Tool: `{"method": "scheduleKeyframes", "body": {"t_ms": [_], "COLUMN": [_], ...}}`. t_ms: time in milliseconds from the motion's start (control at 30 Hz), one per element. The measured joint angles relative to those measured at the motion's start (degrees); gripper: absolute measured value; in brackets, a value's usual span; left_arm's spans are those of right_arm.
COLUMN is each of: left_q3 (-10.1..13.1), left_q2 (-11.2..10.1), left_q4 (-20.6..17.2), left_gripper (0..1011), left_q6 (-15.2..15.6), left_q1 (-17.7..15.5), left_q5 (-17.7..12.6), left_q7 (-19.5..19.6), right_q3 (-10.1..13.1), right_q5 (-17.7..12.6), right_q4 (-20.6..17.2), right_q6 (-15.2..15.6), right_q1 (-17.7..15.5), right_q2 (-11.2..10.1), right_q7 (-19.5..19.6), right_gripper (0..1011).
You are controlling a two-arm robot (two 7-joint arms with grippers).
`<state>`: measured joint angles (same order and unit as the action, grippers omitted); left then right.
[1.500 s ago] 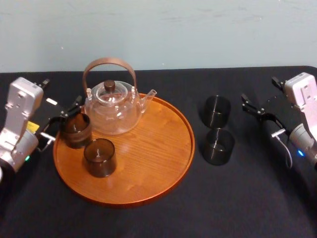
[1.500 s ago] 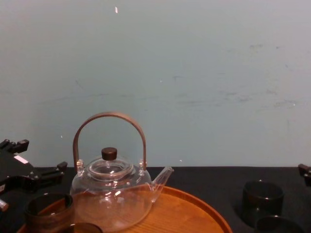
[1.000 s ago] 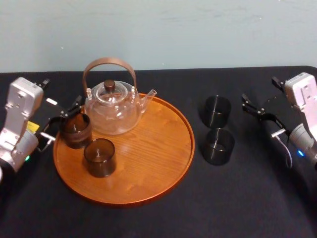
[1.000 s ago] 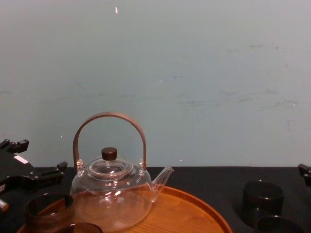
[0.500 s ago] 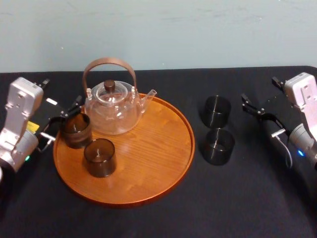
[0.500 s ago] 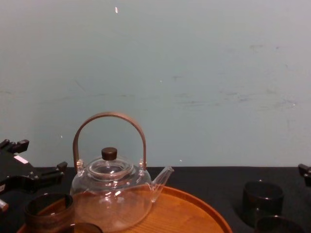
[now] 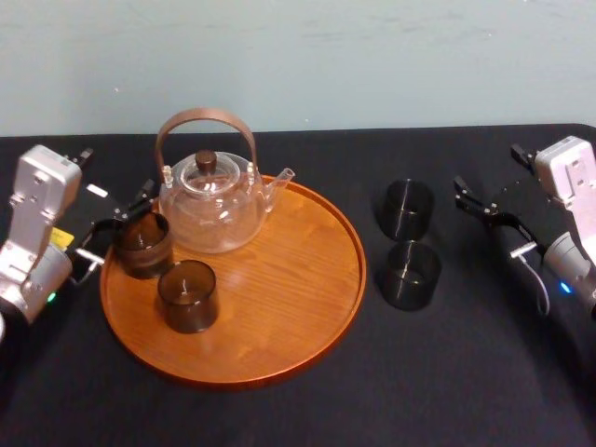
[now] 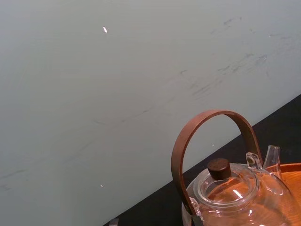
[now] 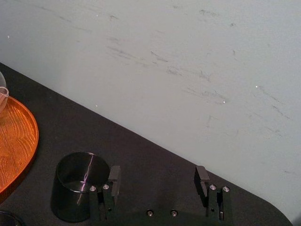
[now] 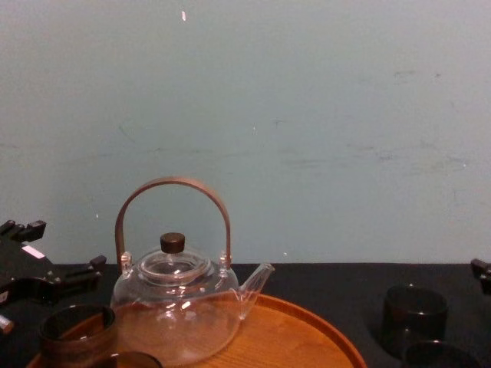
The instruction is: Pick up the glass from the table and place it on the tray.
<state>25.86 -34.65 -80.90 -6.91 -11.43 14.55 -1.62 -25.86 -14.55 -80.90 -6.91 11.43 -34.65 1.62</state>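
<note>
Black cloth covers the table (image 7: 279, 410). Head view: the left gripper (image 7: 114, 225) hangs open above and behind a dark glass (image 7: 142, 247) standing on the tray (image 7: 279, 317), just inside the tray's left rim beside the teapot (image 7: 209, 200). The glass is not gripped. A farther glass (image 7: 408, 207) and a nearer glass (image 7: 408, 275) stand right of the tray.

Left wrist view: the teapot's handle is close.

Right wrist view: the right gripper (image 9: 158, 175), spread wide, hangs beside the farther glass.

Chest view: the dark glass sits upright.

The left gripper is already fully open, so rise straight, clear of the handle.

A glass teapot (image 10: 175, 307) stands on the tray (image 10: 307, 337), two dark glasses (image 10: 415, 313) on the table (image 10: 345, 282) to its right.
</note>
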Motion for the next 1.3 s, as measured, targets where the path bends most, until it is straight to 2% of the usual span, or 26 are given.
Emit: {"method": "scheduleKeyframes", "body": {"t_ms": [1300], "left_q3": [0.0], "left_q2": [0.0], "left_q4": [0.0], "left_gripper": [1001], "left_q6": [0.0], "left_q1": [0.0], "left_q5": [0.0], "left_q7": [0.0], "right_q3": [0.0], "right_q5": [0.0], "right_q4": [0.0], "right_q6": [0.0], "right_q1": [0.0], "right_q2": [0.0], "right_q7": [0.0], "right_gripper": [1003]}}
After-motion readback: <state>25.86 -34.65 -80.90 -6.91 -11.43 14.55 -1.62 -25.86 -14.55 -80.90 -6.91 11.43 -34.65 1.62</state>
